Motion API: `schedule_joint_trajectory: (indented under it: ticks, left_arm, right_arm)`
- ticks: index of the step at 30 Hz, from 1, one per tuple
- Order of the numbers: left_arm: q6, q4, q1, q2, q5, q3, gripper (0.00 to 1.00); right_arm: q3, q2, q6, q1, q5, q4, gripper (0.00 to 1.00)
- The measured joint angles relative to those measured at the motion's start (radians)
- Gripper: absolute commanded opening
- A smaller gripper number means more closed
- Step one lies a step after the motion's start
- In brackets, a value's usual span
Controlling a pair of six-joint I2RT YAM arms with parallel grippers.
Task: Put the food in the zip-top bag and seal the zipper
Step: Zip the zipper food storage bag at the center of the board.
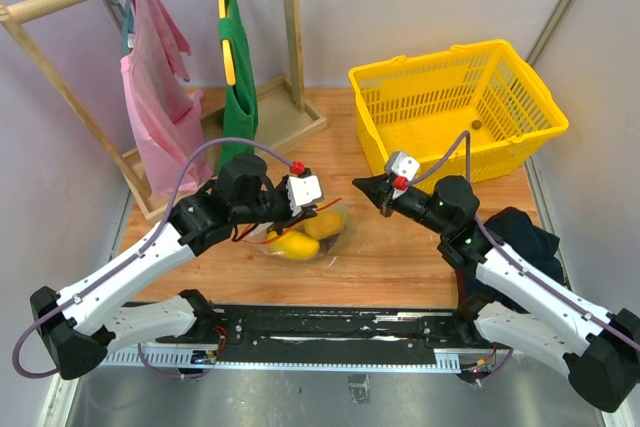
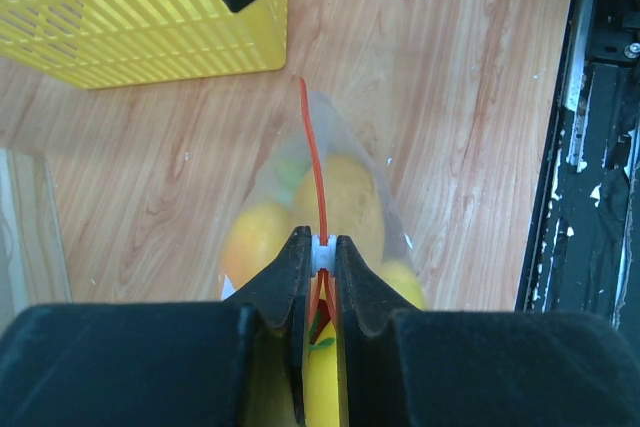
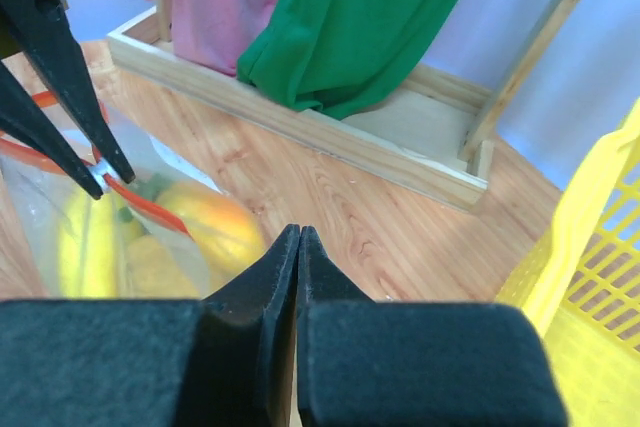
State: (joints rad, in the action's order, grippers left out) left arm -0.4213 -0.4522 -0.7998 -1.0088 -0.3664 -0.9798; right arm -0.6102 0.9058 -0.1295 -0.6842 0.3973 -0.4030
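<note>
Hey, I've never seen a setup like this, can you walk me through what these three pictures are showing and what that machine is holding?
These are two robot arms bolted to a wooden table. One picture looks down from above; the other two come from small cameras on each wrist, so you see each arm's own fingers. The left gripper is pinched shut on the red-orange zipper of a clear zip-top bag, which already holds yellow and orange toy food. The right gripper is shut and holds nothing, just to the bag's right. Behind stand a yellow basket and a wooden rack with a pink garment and a green garment.
</note>
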Motion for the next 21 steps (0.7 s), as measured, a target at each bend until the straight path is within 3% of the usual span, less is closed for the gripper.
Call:
schedule_joint_trajectory:
  ticks: [3, 6, 9, 13, 21]
  left_arm:
    - [0.0, -0.008, 0.0, 0.01, 0.004, 0.0, 0.0]
    - [0.0, -0.008, 0.0, 0.011, 0.003, 0.0, 0.0]
    - [0.0, -0.008, 0.0, 0.011, -0.001, 0.0, 0.0]
    - [0.0, -0.01, 0.0, 0.011, -0.012, 0.0, 0.0]
    - [0.0, -0.011, 0.005, 0.005, -0.032, 0.0, 0.0]
  right_arm:
    - [0.001, -0.019, -0.002, 0.0, -0.024, -0.001, 0.02]
    - [0.001, -0.015, -0.01, 0.0, 0.033, -0.004, 0.43]
    - [0.0, 0.003, -0.029, 0.0, 0.134, -0.003, 0.63]
    - [-0.016, 0.04, -0.055, 0.0, 0.277, -0.001, 0.71]
    - [-0.111, 0.167, -0.07, 0.0, 0.476, 0.002, 0.7]
